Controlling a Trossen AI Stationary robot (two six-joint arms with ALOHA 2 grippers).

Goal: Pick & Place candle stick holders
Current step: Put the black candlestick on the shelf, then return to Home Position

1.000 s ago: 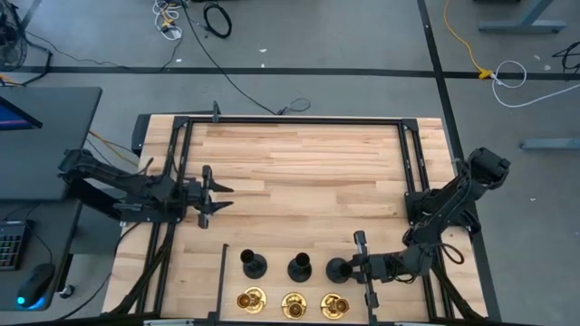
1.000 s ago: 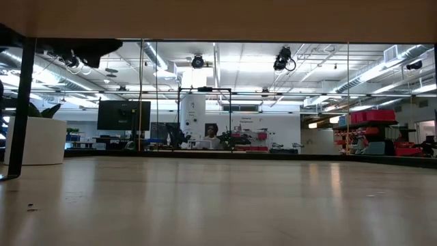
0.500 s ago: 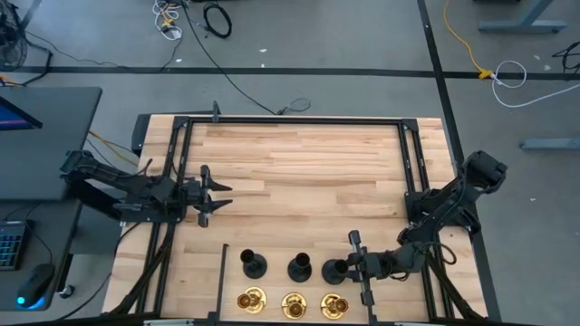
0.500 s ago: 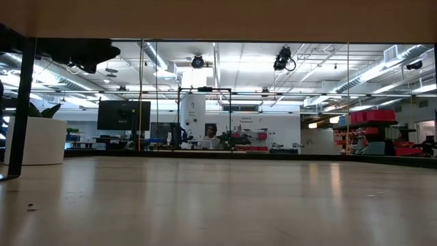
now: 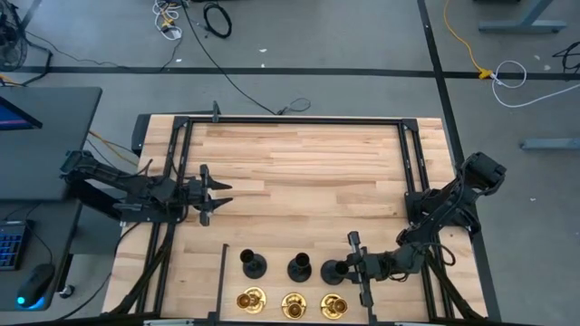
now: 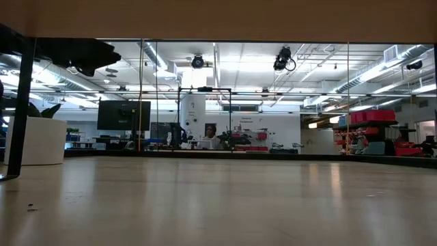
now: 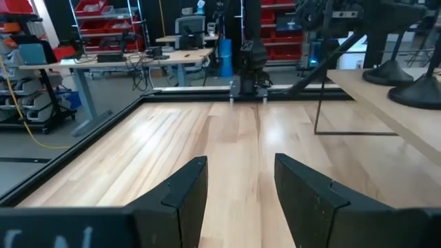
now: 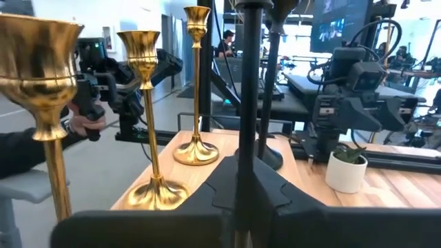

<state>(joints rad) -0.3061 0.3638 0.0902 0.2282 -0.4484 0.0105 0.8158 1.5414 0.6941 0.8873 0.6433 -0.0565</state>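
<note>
Three black candle stick holders [image 5: 300, 267] stand in a row near the table's near edge. Three brass-gold ones [image 5: 294, 305] stand in a second row nearer the edge, and show tall and shiny in the right wrist view [image 8: 141, 76]. My right gripper [image 5: 348, 269] is at the right end of the black row, shut on the rightmost black holder [image 5: 333, 270]. My left gripper [image 5: 217, 195] hovers at the table's left side, open and empty, as the left wrist view [image 7: 238, 186] shows. My right gripper pinches the rightmost black holder's thin stem [image 8: 247, 131] between its two fingers [image 8: 279, 189]. The fingers come level from the table's right and lie across the stem. The holder stands upright. The fingers hide its base in the wrist view.
A dark metal frame [image 5: 290, 121] runs round the table, with a thin upright post [image 5: 224, 272] left of the holders. A small white pot with a green plant [image 8: 344, 169] stands beyond the holders. The wide wooden middle and far part of the table [image 5: 308, 172] is bare.
My right gripper has gone a little toward the table's left, carrying the rightmost black holder with it, and then stayed there.
</note>
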